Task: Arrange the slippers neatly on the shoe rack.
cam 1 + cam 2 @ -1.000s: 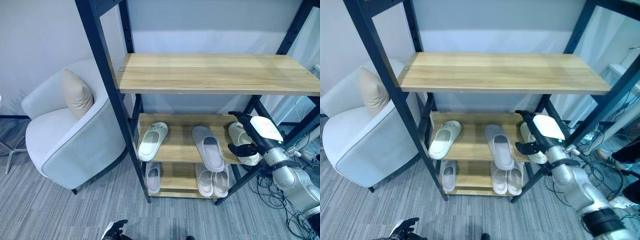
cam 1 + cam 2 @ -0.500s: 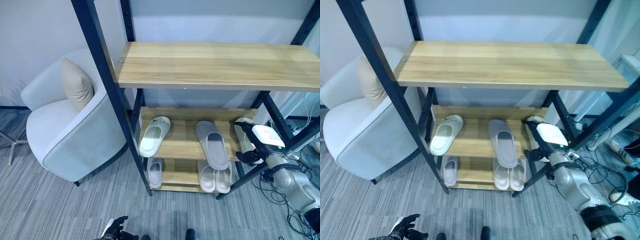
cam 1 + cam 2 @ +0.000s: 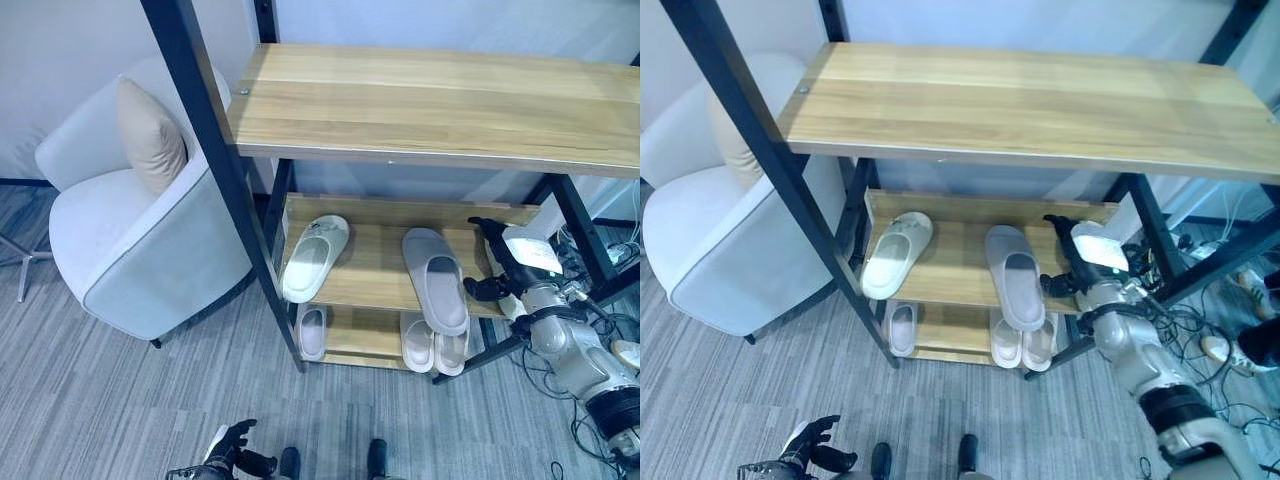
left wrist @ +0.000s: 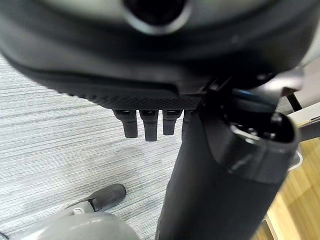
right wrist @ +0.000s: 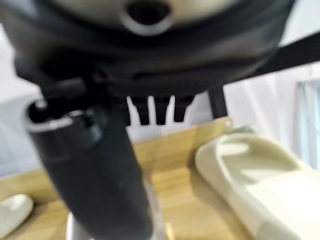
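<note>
Right hand (image 3: 503,270) open beside smooth, rounded cream slipper (image 5: 255,180).

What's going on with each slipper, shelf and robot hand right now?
White slipper: flat, angled, middle shelf.
Grey slipper: flat, heel overhanging.
Cream slipper: on the shelf beside the right hand.
Bottom slippers: lying side by side.
Top shelf: bare.
Right hand: open.
Left hand: open, idle, well above floor.

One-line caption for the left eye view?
Right hand at the rack's middle shelf beside a grey slipper.
</note>
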Motion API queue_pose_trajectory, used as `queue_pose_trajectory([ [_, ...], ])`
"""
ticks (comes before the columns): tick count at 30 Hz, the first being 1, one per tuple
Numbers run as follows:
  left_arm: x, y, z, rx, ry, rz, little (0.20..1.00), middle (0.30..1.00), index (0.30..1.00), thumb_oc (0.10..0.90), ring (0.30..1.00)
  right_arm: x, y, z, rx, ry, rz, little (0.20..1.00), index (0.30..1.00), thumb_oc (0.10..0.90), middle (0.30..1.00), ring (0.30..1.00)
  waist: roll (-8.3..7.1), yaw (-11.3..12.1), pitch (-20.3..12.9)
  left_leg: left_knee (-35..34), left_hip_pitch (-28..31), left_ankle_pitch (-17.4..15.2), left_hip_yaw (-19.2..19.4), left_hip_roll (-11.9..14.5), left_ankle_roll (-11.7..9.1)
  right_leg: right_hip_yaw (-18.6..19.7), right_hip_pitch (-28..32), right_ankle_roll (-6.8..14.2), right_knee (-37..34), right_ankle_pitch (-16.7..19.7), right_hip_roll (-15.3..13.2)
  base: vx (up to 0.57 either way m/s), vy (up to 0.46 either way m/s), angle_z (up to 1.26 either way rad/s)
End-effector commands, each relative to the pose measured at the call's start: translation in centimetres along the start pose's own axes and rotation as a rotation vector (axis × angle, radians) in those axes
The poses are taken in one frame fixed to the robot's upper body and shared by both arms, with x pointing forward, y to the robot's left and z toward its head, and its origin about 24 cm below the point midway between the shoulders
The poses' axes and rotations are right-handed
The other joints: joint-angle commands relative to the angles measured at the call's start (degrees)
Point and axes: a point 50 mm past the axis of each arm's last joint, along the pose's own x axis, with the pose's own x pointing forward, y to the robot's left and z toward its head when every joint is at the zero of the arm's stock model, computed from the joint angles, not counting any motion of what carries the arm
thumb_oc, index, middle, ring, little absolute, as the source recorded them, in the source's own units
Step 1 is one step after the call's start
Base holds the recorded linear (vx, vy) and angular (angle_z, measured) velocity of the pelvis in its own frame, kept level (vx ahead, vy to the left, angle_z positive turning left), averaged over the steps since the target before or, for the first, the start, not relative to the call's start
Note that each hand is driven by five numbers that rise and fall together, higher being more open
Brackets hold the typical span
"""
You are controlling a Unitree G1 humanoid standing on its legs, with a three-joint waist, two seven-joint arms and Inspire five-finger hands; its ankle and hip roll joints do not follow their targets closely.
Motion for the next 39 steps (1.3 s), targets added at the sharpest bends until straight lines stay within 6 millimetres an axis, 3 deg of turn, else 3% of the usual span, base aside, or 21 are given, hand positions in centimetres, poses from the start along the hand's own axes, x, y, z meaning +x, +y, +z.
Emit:
queue_pose_trajectory([
  [1,-0.3,-1.5,-0.9,0.076,0.026,-0.052,0.900,0.900,0.900,0.800,0.900,2.9,-5.5,2.6,0.042,-0.094,-0.254,0.900,0.900,0.800,0.900,0.900,-1.44,2.54,-0.89,0.09,-3.27,-1.32,-7.89,-0.98,-1.15,1.87,3.73,1.42,0.76,-9.30,2.71,0.02,-0.004,0.10],
  [17,-0.4,-1.6,-1.3,0.073,0.039,-0.049,0.900,0.900,0.900,0.800,0.900,3.7,-4.7,1.3,0.043,0.001,-0.248,0.900,0.900,0.800,0.900,0.900,-1.67,3.91,-0.05,0.09,-3.69,-1.32,-9.17,-1.23,-1.26,0.42,3.90,1.30,0.76,-9.67,2.68,0.01,0.000,0.04],
  [19,-0.4,-1.6,-1.3,0.071,0.040,-0.049,0.900,0.900,0.900,0.800,0.900,3.7,-4.7,1.2,0.039,0.006,-0.244,0.556,0.556,0.571,0.556,0.556,-1.66,3.97,-0.09,0.09,-3.67,-1.33,-9.25,-1.23,-1.27,0.41,3.98,1.26,0.76,-9.72,2.68,0.02,0.001,0.06],
  [20,-0.4,-1.6,-1.3,0.070,0.042,-0.050,0.900,0.900,0.900,0.800,0.900,3.7,-4.6,1.1,0.041,0.011,-0.244,0.319,0.319,0.413,0.319,0.319,-1.67,3.98,-0.10,0.09,-3.60,-1.34,-9.29,-1.23,-1.27,0.39,4.07,1.25,0.76,-9.70,2.66,0.01,0.000,0.03],
  [28,-0.4,-1.6,-1.4,0.066,0.049,-0.046,0.900,0.900,0.900,0.800,0.900,3.4,-4.2,1.3,0.051,0.001,-0.237,0.300,0.300,0.400,0.300,0.300,-1.58,3.69,-0.72,0.09,-2.97,-1.81,-9.33,-1.29,-1.15,0.40,4.61,1.20,0.76,-9.94,2.65,0.01,0.000,0.03],
  [39,-0.4,-1.3,-1.7,0.061,0.062,-0.034,0.900,0.900,0.900,0.800,0.900,2.1,-5.1,2.1,0.045,-0.073,-0.277,0.300,0.300,0.400,0.300,0.300,-1.45,2.84,-1.64,0.09,-2.19,-2.30,-8.80,-1.11,-1.16,0.49,5.01,1.28,0.76,-10.11,2.59,0.00,0.000,0.01],
])
